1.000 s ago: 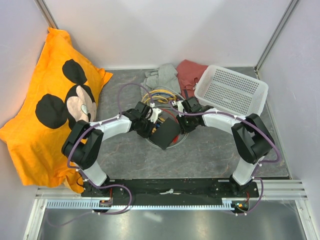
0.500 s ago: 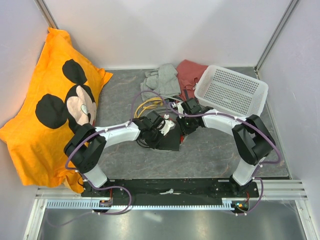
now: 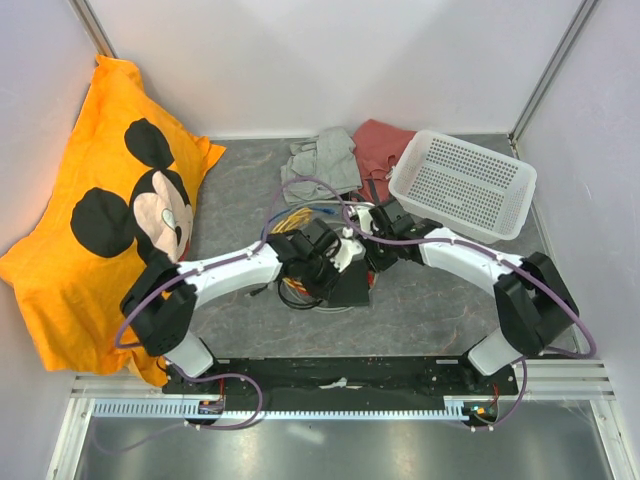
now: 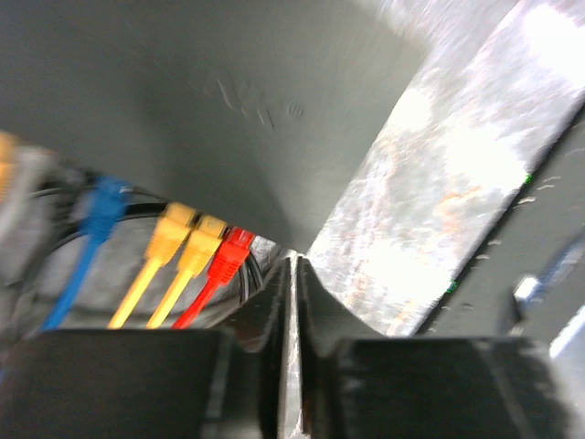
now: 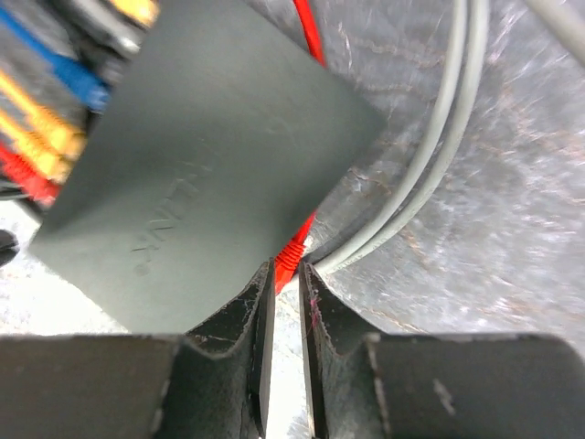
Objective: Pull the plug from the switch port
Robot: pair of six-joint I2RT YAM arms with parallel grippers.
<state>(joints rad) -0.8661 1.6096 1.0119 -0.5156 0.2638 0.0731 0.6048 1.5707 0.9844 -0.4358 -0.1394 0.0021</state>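
A flat matte-black rectangular box (image 3: 352, 288) lies near the middle of the grey mottled desk (image 3: 430, 310), with both arms reaching in to it. Its broad face carries embossed lettering that seems to end in "LINK"; the rest cannot be read. The switch port is somewhere along the box's edge, though which socket cannot be told.

In the right wrist view, the right claw (image 5: 283, 283) is over a red plug (image 5: 288, 259) poking out at the box's near edge. Whether this plug sits in a socket cannot be told. Two pale grey cables (image 5: 439, 155) curve just beside it.

In the left wrist view, the left claw (image 4: 292, 274) has its fingers drawn together at the box's rim, only a sliver of light between them. Left of it a blue plug (image 4: 105, 206), two yellow plugs (image 4: 178, 233) and a second red plug (image 4: 233, 251) stand in a row in the box's edge.

An orange cushion printed with a Mickey Mouse figure (image 3: 100, 180) leans at the left. A white perforated plastic basket (image 3: 400, 180) sits at the far right, beside a grey cloth (image 3: 325, 160) and a red cloth (image 3: 380, 140).
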